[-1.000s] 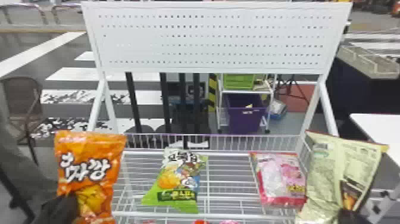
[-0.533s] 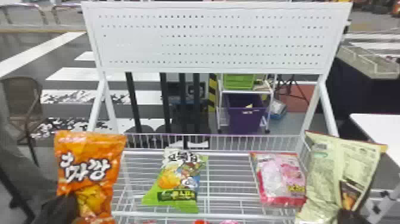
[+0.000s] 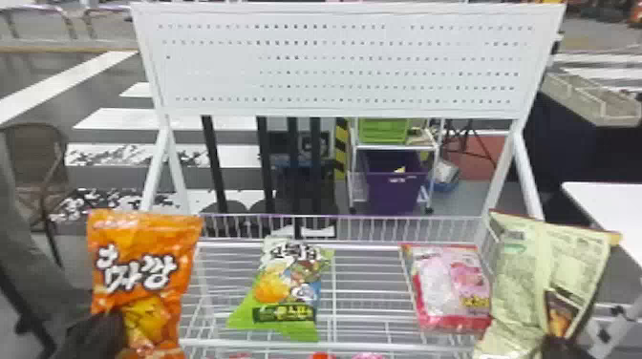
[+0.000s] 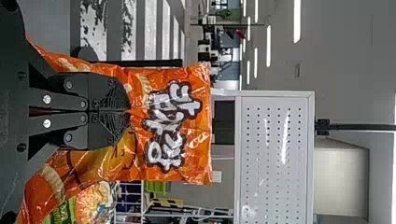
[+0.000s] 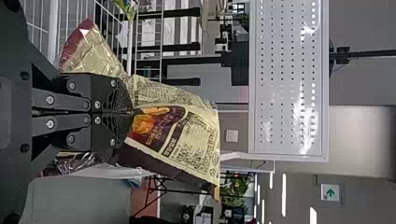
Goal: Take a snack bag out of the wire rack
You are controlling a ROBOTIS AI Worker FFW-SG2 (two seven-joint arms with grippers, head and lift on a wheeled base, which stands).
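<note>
Head view: a glossy orange snack bag is upright near the left edge of the white wire rack, a pale green foil bag near its right edge; swung inward, either might knock the green-and-white bag.

Left wrist view: the left hand grips the orange bag; squeezing harder could split it.

Right wrist view: the right hand pinches the pale bag, whose slick film could slip.

This looks like a large indoor lab or test hall with a mock shop display: a white metal wire rack with colourful glossy snack bags, broad white crosswalk stripes on dark floor, long white ceiling lights, and a square green-and-white exit sign.
</note>
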